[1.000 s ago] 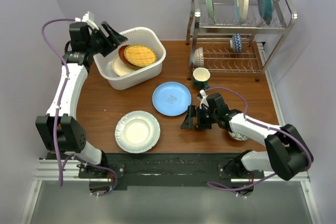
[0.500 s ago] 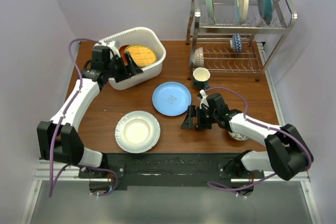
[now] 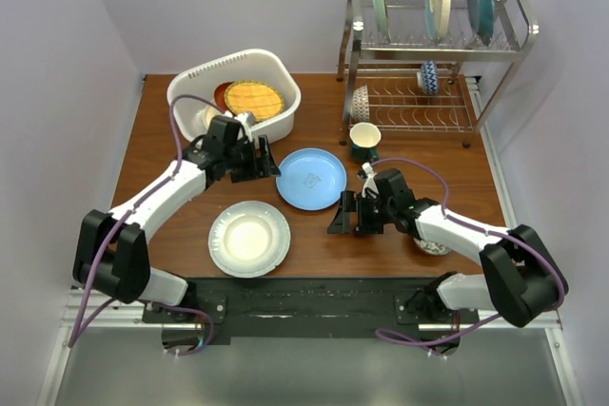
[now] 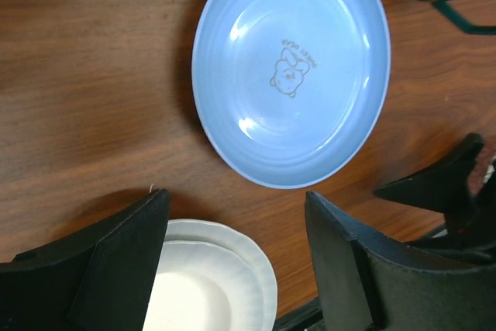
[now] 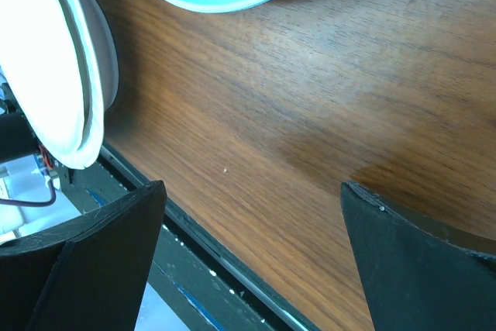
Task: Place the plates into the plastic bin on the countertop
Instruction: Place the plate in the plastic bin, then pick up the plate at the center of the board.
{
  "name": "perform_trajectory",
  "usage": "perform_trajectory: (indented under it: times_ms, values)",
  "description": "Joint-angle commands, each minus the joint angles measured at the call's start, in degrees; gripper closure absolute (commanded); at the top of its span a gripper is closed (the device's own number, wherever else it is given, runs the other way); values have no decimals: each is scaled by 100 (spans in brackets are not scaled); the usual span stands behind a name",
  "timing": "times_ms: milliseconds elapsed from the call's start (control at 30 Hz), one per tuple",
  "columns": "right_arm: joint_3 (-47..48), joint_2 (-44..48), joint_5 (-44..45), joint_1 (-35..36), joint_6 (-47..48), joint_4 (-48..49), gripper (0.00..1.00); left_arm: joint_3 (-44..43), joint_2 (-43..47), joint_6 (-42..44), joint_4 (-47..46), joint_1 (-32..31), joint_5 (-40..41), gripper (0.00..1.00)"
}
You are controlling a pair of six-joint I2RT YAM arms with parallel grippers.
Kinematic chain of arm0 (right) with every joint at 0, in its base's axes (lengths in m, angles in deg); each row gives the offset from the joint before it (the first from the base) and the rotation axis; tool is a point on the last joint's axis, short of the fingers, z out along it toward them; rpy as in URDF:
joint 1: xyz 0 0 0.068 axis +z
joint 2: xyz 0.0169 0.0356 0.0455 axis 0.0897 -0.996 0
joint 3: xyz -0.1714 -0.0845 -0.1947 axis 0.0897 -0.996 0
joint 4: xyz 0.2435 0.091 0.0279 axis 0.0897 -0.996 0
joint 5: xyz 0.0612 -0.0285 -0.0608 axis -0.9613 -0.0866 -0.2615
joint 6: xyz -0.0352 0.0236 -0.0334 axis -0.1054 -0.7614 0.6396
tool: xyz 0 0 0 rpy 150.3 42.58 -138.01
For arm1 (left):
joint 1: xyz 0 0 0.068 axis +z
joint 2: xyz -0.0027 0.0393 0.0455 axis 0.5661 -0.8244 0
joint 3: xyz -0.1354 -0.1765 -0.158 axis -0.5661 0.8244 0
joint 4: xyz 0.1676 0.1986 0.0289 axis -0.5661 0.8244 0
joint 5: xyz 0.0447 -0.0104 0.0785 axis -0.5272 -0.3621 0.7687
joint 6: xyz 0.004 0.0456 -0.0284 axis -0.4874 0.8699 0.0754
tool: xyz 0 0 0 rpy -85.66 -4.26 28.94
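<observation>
The left gripper (image 3: pixel 259 163) hangs with jaws spread wide and empty. The light blue plate (image 4: pixel 291 67) lies just ahead of its tips, and the white plate (image 4: pixel 205 284) is cut off beneath them. The plastic bin (image 3: pixel 249 54) sits behind the wrist, where a yellow patterned plate (image 3: pixel 253 99) partly hides others. The right gripper (image 3: pixel 344 214), equally wide and empty, sits low over bare countertop (image 5: pixel 310 114) near its front edge.

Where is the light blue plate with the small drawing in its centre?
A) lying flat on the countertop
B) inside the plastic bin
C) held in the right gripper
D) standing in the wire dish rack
A: the light blue plate lies flat on the wood of the countertop, outside the plastic bin and apart from the wire dish rack.
</observation>
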Motion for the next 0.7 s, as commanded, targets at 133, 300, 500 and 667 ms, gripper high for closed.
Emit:
perform_trajectory:
  times_ms: [133, 300, 500, 667]
  values:
    - [-53, 131, 107, 4, 45, 29, 1, 324, -516, -286, -768, -513, 517, 28]
    - [-53, 140, 107, 4, 63, 3, 1, 386, -798, -427, -1014, -750, 613, 31]
    - [-62, 148, 107, 13, 54, 20, 1, 474, -1000, -603, -1252, -777, 692, 35]
    - [-71, 131, 115, 13, 54, 29, 1, 483, -1211, -708, -1375, -812, 737, 42]
